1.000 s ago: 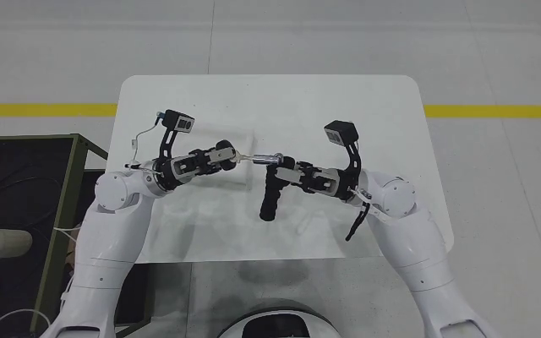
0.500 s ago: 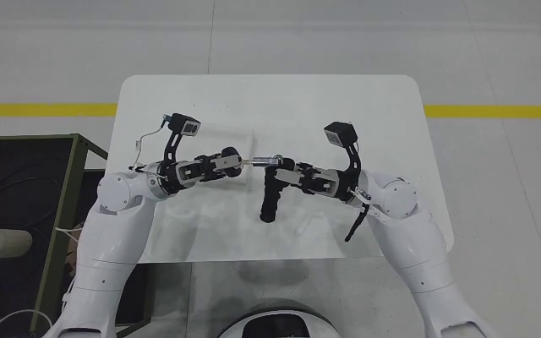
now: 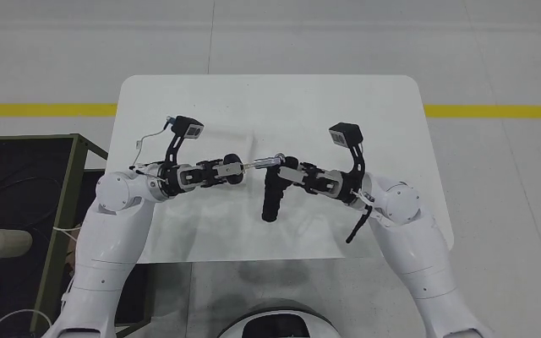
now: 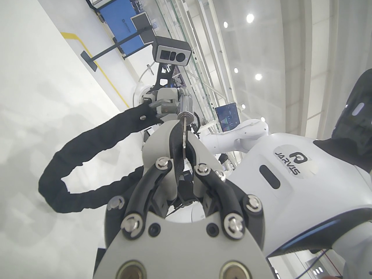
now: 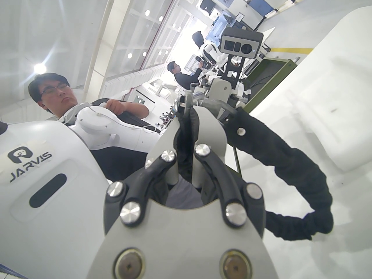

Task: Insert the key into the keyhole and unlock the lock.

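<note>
The lock is a silver cylinder [image 3: 269, 159] with a black sleeved cable loop [image 3: 270, 203] hanging from it above the white table [image 3: 355, 110]. My right gripper [image 3: 290, 168] is shut on the lock's black end [image 5: 186, 134], with the silver body [image 5: 186, 103] past its fingertips. My left gripper [image 3: 237, 166] is shut on the flat metal key [image 4: 184, 143]. The key's tip touches the round keyhole face [image 4: 185, 115]; how deep it sits I cannot tell. The two grippers face each other over the table's middle.
A dark green frame [image 3: 51, 194] stands off the table's left edge. The cable loop [image 4: 72, 152] hangs just above the tabletop, below the grippers. Bare table lies behind and in front of both arms.
My left gripper has moved right with the key and turned at the wrist, closing the gap to the lock. The right gripper has held the lock almost still.
</note>
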